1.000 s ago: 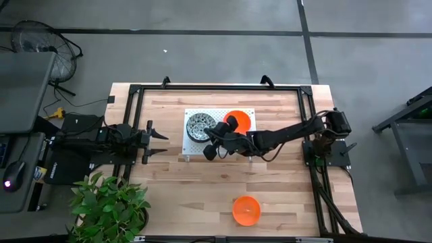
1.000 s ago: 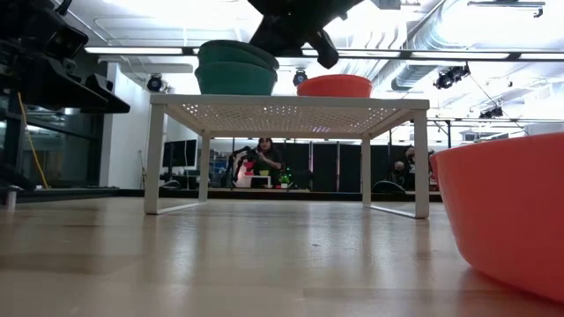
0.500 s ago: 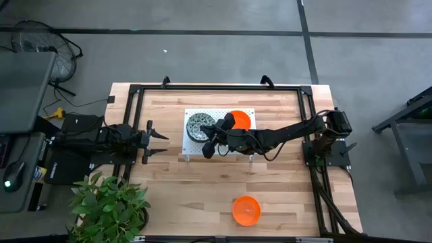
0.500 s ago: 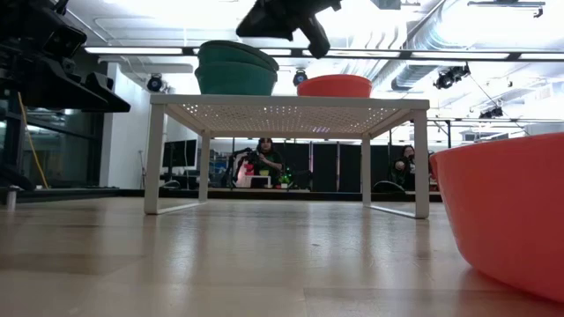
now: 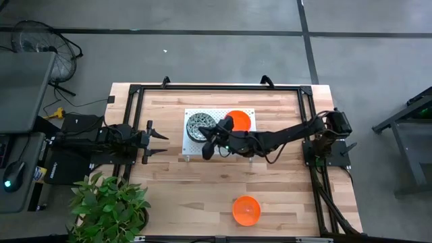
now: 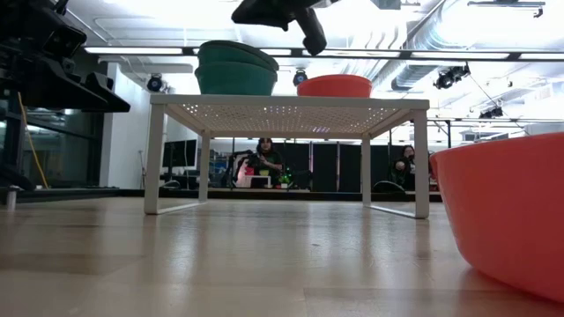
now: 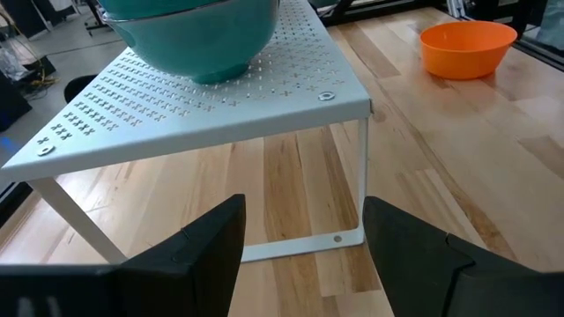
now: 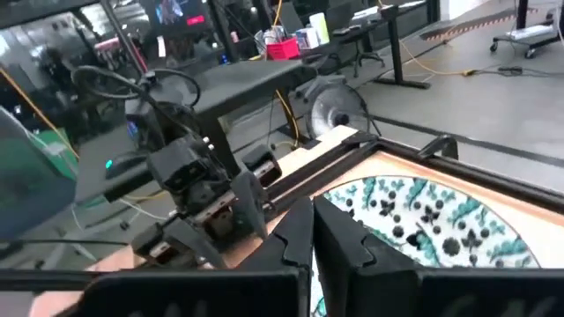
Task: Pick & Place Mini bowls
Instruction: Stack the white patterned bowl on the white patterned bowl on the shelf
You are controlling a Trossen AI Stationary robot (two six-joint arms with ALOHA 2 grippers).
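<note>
A stack of speckled mini bowls point(image 5: 198, 126) sits on the left part of the white perforated platform point(image 5: 219, 152). In the low view the stack point(image 6: 236, 69) shows teal outsides. An orange-red bowl point(image 5: 239, 119) stands to the right of the stack on the platform. Another orange-red bowl point(image 5: 246, 210) rests on the table near the near edge, looming large in the low view point(image 6: 507, 220). My right gripper point(image 5: 209, 147) hovers above the platform beside the speckled stack point(image 8: 423, 220), shut point(image 8: 310, 231) and holding nothing. My left gripper point(image 5: 159, 140) waits open left of the platform point(image 7: 304, 238).
A black frame point(image 5: 216, 88) runs around the table's edges. A potted plant point(image 5: 111, 202) stands at the near left corner. Bare wood lies between the platform and the near orange bowl. Beyond the far edge, people sit at desks point(image 6: 264, 158).
My right gripper has risen above the platform and drifted a little toward the table's left edge. The bowls on the platform have stayed where they were.
</note>
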